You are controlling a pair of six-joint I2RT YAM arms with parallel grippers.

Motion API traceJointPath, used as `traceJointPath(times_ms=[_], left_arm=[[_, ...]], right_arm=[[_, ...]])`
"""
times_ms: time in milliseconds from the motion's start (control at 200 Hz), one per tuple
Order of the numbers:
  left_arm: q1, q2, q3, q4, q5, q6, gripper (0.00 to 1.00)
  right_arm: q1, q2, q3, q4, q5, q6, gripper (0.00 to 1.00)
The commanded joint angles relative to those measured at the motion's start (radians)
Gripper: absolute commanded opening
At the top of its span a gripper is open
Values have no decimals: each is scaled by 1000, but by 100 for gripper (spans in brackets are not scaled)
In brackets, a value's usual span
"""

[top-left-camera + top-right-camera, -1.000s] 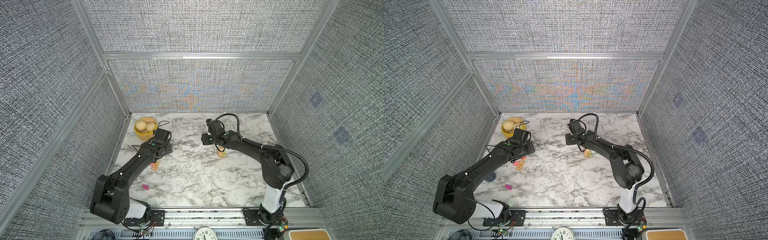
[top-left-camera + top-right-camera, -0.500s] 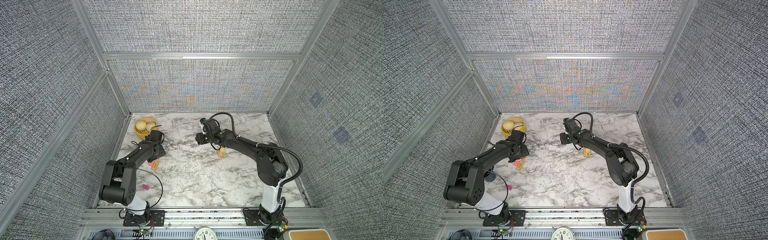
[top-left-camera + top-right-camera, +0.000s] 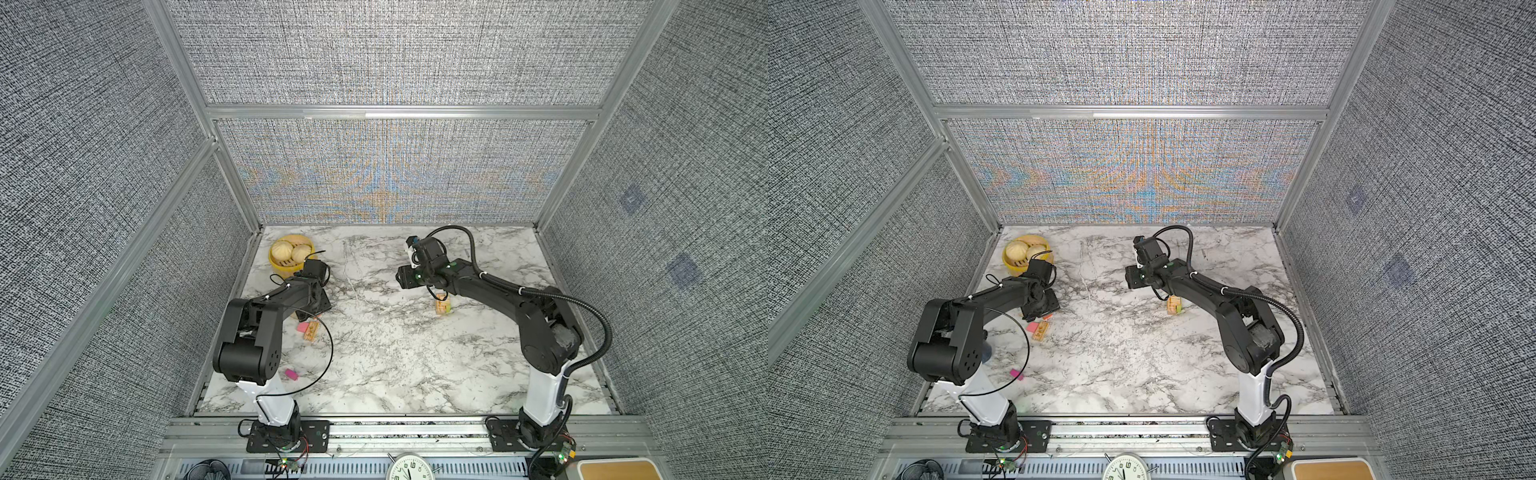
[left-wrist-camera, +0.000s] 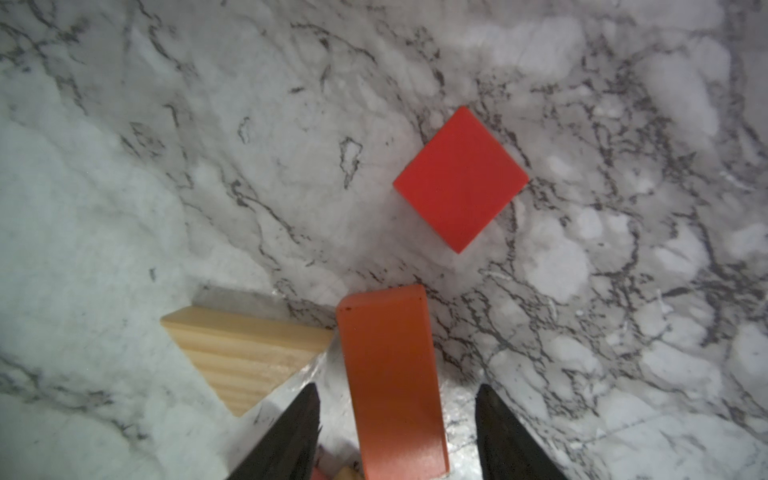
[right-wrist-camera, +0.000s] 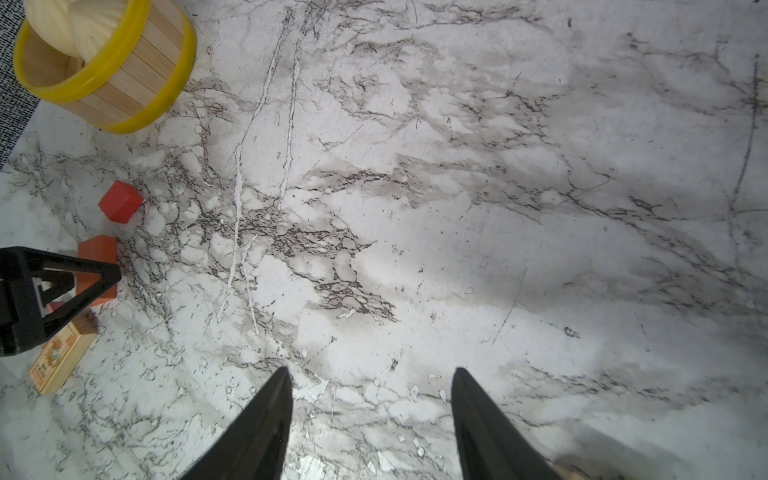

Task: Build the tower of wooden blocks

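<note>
In the left wrist view my left gripper (image 4: pixel 397 388) is open and straddles an orange bar (image 4: pixel 390 382) lying on the marble, with a gap on each side. A tan wood triangle (image 4: pixel 245 357) lies beside one finger, and a red cube (image 4: pixel 460 178) sits further ahead. The tower (image 3: pixel 442 306) (image 3: pixel 1174 306), a short tan stack with green showing, stands beside the right forearm. My right gripper (image 5: pixel 370 370) is open over bare marble, left of the tower in both top views. A pink block (image 3: pixel 302 327), a printed tan block (image 3: pixel 311 331) and a magenta block (image 3: pixel 291 375) lie near the left arm.
A yellow steamer with buns (image 3: pixel 291 255) (image 5: pixel 104 70) stands at the back left corner, close behind the left gripper. Grey fabric walls enclose the marble table (image 3: pixel 395 365) on three sides. The left arm's cable loops over the table near the magenta block.
The left arm's elbow has swung forward, while its gripper has come down to the blocks near the steamer. The right gripper has barely moved.
</note>
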Motion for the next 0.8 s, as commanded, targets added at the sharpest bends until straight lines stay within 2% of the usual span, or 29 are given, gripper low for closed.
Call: traceJointPath(times_ms=[0, 215, 290, 460, 630, 795], left_arm=[[4, 8, 8, 16, -20, 10, 56], [5, 10, 9, 22, -13, 27, 36], [5, -5, 1, 18, -3, 30, 32], [4, -50, 24, -34, 19, 50, 28], [-1, -94, 60, -76, 89, 70, 27], [-57, -95, 120, -119, 72, 70, 27]], right_arm=[[-1, -10, -5, 20, -6, 5, 62], [-3, -19, -12, 20, -1, 4, 62], [-2, -23, -14, 20, -1, 4, 62], [-4, -39, -15, 15, -2, 5, 62], [-8, -82, -30, -2, 8, 6, 62], [-34, -156, -97, -7, 12, 21, 62]])
